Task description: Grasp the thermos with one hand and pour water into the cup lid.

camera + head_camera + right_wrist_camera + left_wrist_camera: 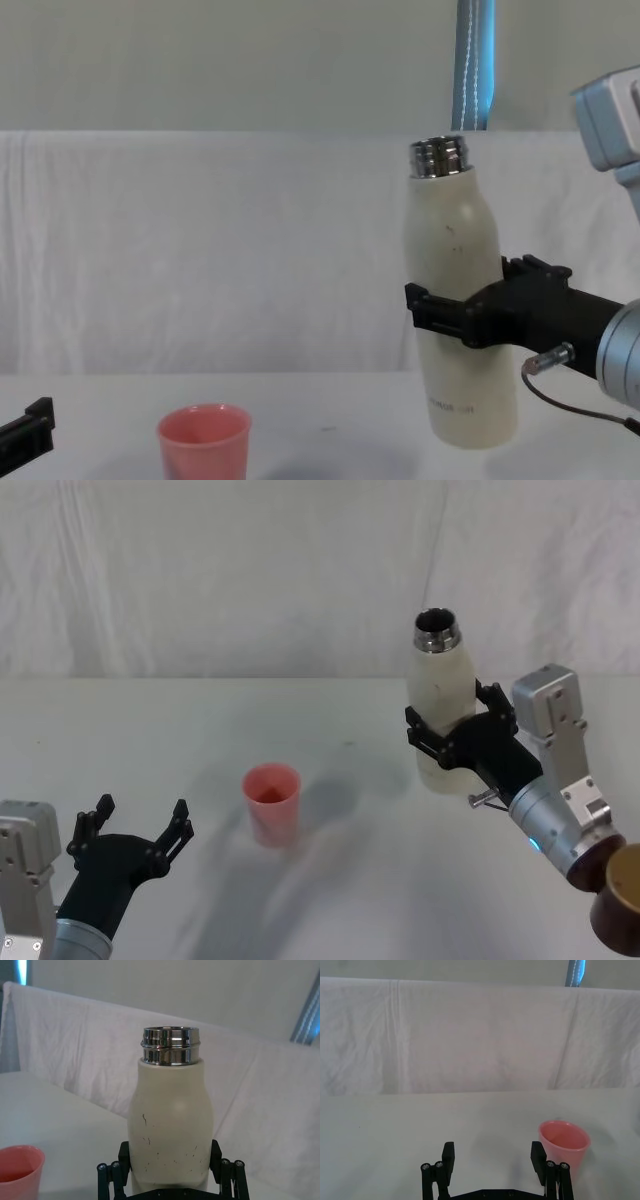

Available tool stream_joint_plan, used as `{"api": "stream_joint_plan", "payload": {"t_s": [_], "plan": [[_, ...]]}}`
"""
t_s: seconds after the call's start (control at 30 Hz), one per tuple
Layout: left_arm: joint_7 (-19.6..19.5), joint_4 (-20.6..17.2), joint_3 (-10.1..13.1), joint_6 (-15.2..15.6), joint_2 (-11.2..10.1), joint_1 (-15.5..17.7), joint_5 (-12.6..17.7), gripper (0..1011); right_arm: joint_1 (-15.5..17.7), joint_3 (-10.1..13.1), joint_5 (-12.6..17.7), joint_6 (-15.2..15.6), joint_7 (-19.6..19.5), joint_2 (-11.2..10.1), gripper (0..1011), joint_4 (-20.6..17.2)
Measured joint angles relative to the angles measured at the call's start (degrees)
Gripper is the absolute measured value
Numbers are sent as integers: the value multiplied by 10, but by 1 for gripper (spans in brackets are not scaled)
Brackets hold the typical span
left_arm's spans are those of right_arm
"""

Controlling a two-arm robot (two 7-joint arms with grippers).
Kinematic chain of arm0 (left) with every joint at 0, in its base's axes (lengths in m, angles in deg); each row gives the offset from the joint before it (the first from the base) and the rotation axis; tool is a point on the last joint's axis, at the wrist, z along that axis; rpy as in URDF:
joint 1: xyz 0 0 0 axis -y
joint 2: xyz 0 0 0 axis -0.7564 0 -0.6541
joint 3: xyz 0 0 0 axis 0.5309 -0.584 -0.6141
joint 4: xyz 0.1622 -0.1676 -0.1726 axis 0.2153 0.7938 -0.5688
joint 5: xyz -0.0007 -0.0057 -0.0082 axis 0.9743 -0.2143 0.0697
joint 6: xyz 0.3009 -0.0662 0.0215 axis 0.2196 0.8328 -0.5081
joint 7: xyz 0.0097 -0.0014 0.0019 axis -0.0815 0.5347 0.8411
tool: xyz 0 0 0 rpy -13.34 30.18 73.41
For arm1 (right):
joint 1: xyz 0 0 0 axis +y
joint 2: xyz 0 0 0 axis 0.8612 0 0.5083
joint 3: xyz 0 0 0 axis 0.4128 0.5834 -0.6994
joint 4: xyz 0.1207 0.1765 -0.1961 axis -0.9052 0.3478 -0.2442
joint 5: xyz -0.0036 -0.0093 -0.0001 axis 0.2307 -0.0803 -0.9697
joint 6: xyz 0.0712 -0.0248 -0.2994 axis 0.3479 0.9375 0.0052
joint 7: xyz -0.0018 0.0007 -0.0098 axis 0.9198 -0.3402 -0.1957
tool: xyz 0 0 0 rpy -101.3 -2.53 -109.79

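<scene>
My right gripper [452,738] pinches the thermos [440,705] upright, toward the table's [150,740] right side, so grabbing looks done. Pouring is left: the cup lid [272,803] waits mid-table, my left gripper's [135,830] fingers spread near the front left edge.

- A tall cream-white matte thermos [460,310] with a shiny threaded steel neck stands out on the right, open-topped, tilted slightly left.
- The right arm's black gripper [455,312] is clamped round its middle.
- A small pink tapered plastic cup lid [203,440] sits upright at near left, well apart from the thermos.
- White cloth [200,250] hangs behind.
</scene>
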Motion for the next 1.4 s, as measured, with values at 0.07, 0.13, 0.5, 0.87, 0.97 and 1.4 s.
{"api": "stream_joint_plan", "payload": {"t_s": [0.07, 0.13, 0.5, 0.87, 0.97, 1.4], "plan": [[0, 0, 0, 0, 0, 0, 0, 1001, 4, 5, 9, 9, -1, 3, 955, -5], [0, 0, 0, 0, 0, 0, 0, 1001, 10, 11, 22, 22, -4, 9, 955, -11], [0, 0, 0, 0, 0, 0, 0, 1001, 22, 24, 44, 37, -30, 28, 955, -17], [0, 0, 0, 0, 0, 0, 0, 1001, 19, 23, 43, 31, -37, 34, 955, 4], [0, 0, 0, 0, 0, 0, 0, 1001, 16, 23, 44, 31, -37, 37, 955, 13], [0, 0, 0, 0, 0, 0, 0, 1001, -11, 14, 51, 13, -28, 51, 955, 67]]}}
